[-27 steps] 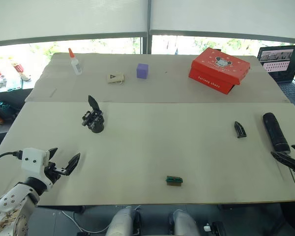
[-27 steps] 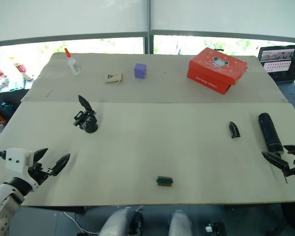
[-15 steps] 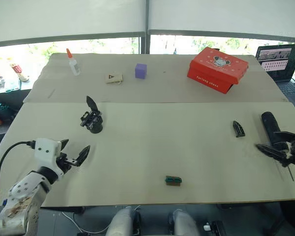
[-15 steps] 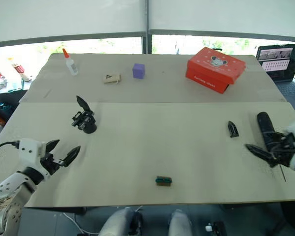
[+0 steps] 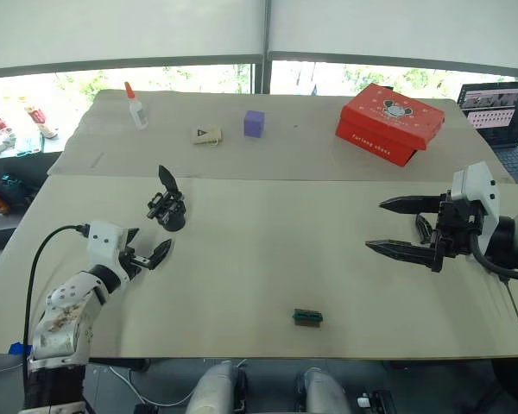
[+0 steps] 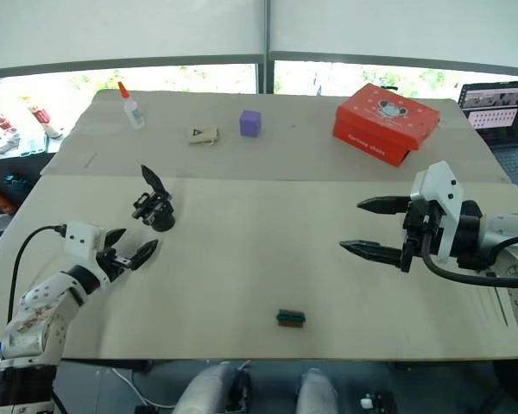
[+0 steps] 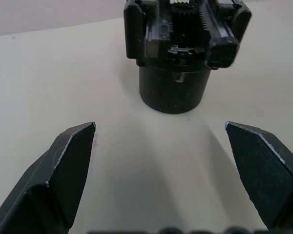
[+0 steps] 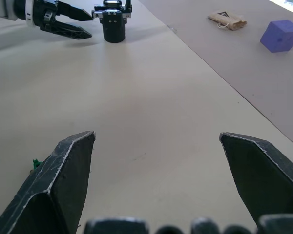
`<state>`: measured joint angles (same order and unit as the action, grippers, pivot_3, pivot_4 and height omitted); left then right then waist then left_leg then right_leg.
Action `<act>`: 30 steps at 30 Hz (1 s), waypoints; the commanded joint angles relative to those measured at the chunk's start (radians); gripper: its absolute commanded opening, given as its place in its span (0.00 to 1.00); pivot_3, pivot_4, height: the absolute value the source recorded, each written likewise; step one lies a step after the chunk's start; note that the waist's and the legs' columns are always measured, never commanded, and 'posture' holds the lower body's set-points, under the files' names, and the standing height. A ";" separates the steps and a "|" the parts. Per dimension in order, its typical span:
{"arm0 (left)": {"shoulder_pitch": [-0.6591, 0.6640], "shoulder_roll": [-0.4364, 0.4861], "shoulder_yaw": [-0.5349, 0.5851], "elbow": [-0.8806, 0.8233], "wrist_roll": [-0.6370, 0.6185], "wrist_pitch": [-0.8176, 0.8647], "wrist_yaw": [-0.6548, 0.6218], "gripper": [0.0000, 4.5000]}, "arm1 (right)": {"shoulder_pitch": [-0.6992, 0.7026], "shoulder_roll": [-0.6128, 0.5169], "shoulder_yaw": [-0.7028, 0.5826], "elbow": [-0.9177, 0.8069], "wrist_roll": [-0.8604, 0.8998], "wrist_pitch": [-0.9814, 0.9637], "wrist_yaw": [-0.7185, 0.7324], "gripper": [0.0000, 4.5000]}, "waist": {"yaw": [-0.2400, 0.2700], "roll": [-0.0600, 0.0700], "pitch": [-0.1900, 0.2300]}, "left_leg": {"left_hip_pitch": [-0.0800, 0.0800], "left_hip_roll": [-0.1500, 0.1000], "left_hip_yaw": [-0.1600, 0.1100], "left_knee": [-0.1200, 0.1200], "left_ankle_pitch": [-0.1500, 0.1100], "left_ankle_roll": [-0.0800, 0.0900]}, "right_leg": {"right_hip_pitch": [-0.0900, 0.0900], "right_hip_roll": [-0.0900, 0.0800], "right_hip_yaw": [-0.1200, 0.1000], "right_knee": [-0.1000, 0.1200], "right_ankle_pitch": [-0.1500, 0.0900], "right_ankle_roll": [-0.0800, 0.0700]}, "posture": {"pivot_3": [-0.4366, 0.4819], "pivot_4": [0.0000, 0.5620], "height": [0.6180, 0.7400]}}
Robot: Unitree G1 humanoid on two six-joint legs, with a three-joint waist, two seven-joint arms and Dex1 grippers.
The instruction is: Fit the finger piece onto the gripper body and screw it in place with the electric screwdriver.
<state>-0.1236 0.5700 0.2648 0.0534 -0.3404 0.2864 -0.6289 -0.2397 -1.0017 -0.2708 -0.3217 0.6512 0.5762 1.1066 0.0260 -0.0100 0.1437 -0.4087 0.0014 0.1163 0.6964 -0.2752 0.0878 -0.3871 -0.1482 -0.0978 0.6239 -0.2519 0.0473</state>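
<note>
From the head views, the gripper body [image 5: 167,210] stands alone on the surface [image 5: 268,267], the left hand [image 5: 147,256] spread just beside it; the right hand [image 6: 371,227] hovers empty, fingers wide apart. The left wrist view shows the body straight ahead between parted fingers [image 7: 68,161]. The right wrist view shows it far off. Nothing seems fitted or screwed yet.

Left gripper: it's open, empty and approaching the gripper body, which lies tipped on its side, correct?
Not quite. The left gripper is open, empty and near the gripper body, but the left eye view shows the body standing upright on its round base, finger pointing up.
</note>
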 commanded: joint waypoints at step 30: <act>-0.225 -0.262 -0.301 -0.053 0.215 0.013 0.096 0.53 | 0.054 0.093 0.061 -0.131 -0.005 -0.008 -0.066 1.00 | 0.020 -0.002 0.001 | -0.006 -0.003 -0.003 0.008 0.001 0.001 | 0.001 0.000 -0.004 0.002 0.002 0.004 | 0.48 0.27 1.00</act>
<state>-0.3293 0.3235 -0.0122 0.1063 -0.1460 0.2825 -0.5931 -0.1844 -0.9080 -0.2015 -0.4148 0.6468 0.5929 1.0468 0.0457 -0.0121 0.1448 -0.4157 -0.0016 0.1134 0.7050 -0.2745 0.0892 -0.3862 -0.1480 -0.1018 0.6257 -0.2501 0.0511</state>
